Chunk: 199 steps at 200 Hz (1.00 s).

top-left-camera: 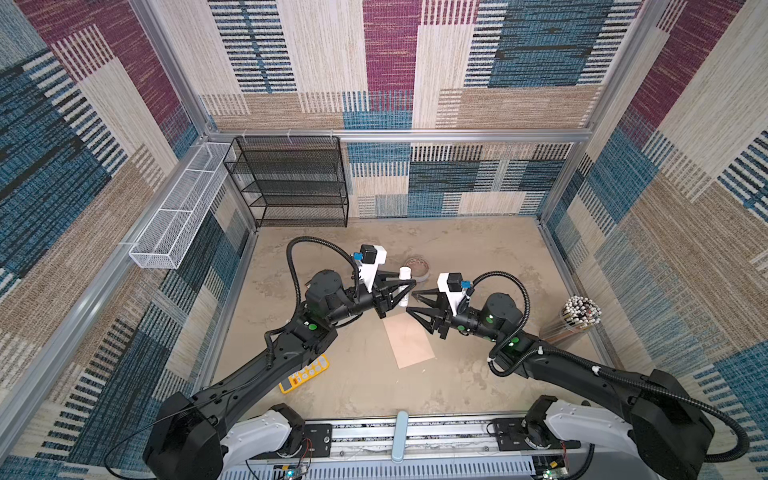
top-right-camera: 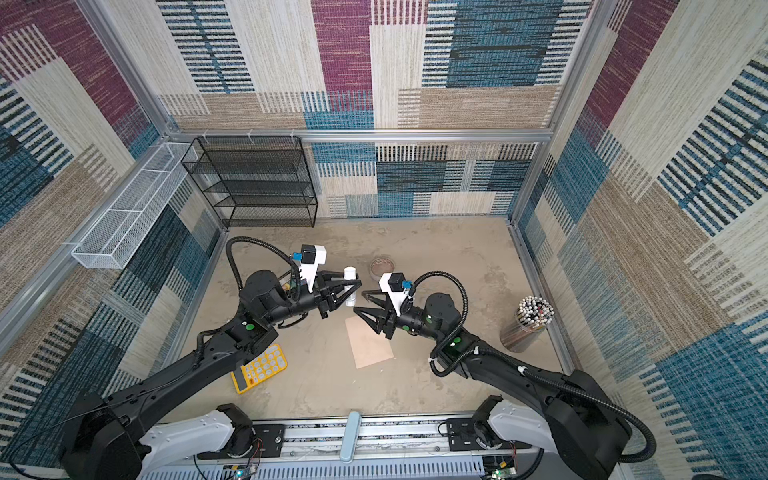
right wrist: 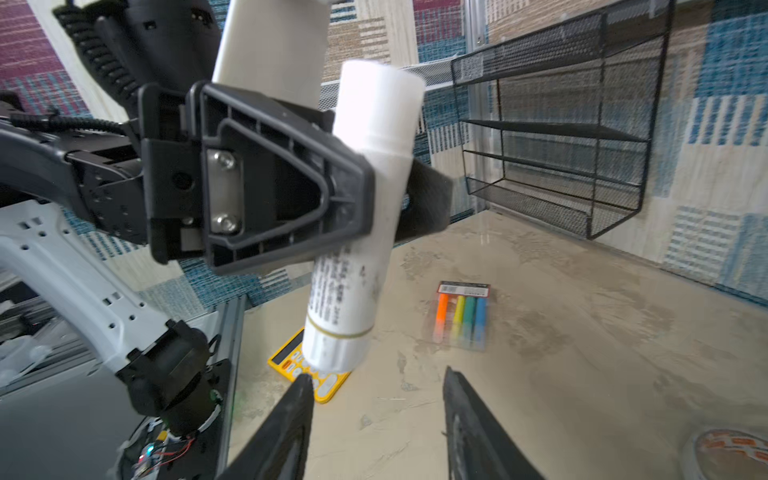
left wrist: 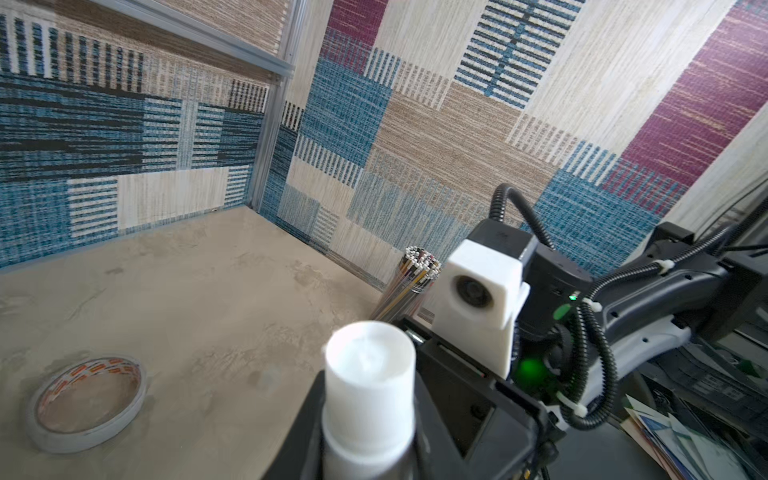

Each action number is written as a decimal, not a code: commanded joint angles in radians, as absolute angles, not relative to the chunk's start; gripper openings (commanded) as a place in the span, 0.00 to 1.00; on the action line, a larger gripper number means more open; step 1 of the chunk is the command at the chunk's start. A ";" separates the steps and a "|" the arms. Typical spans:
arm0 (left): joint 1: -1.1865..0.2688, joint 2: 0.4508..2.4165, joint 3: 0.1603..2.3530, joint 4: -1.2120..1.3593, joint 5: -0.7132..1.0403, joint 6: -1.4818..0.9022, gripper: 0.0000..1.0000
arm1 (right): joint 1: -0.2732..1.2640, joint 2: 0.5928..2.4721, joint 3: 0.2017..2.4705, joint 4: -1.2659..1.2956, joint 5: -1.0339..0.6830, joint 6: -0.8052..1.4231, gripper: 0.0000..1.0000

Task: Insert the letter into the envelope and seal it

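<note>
The peach envelope point(top-left-camera: 409, 343) point(top-right-camera: 369, 343) lies flat on the table in both top views. The letter is out of view. My left gripper point(top-left-camera: 405, 289) point(top-right-camera: 353, 286) point(left wrist: 370, 436) is shut on a white glue stick point(top-left-camera: 404, 274) point(top-right-camera: 350, 274) point(left wrist: 370, 374) point(right wrist: 374, 124), held roughly upright above the table just beyond the envelope's far end. My right gripper point(top-left-camera: 411, 302) point(top-right-camera: 359, 301) point(right wrist: 376, 374) is open and holds nothing. It hovers over the envelope's far end, with one fingertip point(right wrist: 303, 378) close under the glue stick's lower end.
A tape roll point(top-left-camera: 417, 266) point(left wrist: 87, 401) lies behind the grippers. A yellow calculator point(top-left-camera: 305, 374) point(right wrist: 307, 370) sits at the front left and a marker pack point(right wrist: 461, 316) under the left arm. A pencil holder point(top-left-camera: 579, 316) stands right. A black mesh shelf point(top-left-camera: 291, 183) and a white basket point(top-left-camera: 178, 216) stand at the back left.
</note>
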<state>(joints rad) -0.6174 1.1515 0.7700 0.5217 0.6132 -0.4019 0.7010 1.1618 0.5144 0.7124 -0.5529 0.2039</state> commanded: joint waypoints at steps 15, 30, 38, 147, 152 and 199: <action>-0.614 1.169 0.770 0.642 0.712 -0.463 0.00 | 0.689 1.201 0.513 0.913 -0.718 0.290 0.55; -0.615 1.177 0.766 0.658 0.718 -0.469 0.00 | 0.687 1.214 0.523 0.922 -0.738 0.298 0.55; -0.615 1.178 0.764 0.660 0.718 -0.470 0.00 | 0.687 1.219 0.527 0.923 -0.746 0.302 0.54; -0.617 1.165 0.753 0.625 0.694 -0.435 0.00 | 0.682 1.274 0.557 0.969 -0.765 0.367 0.33; -0.618 1.163 0.754 0.623 0.690 -0.428 0.00 | 0.683 1.275 0.560 0.969 -0.765 0.370 0.32; -0.630 1.144 0.750 0.535 0.631 -0.378 0.00 | 0.683 1.280 0.584 0.918 -0.744 0.374 0.26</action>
<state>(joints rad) -0.6235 1.1515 0.7498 0.5953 0.6758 -0.4290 0.6815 1.2842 0.5652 0.9058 -0.7578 0.3645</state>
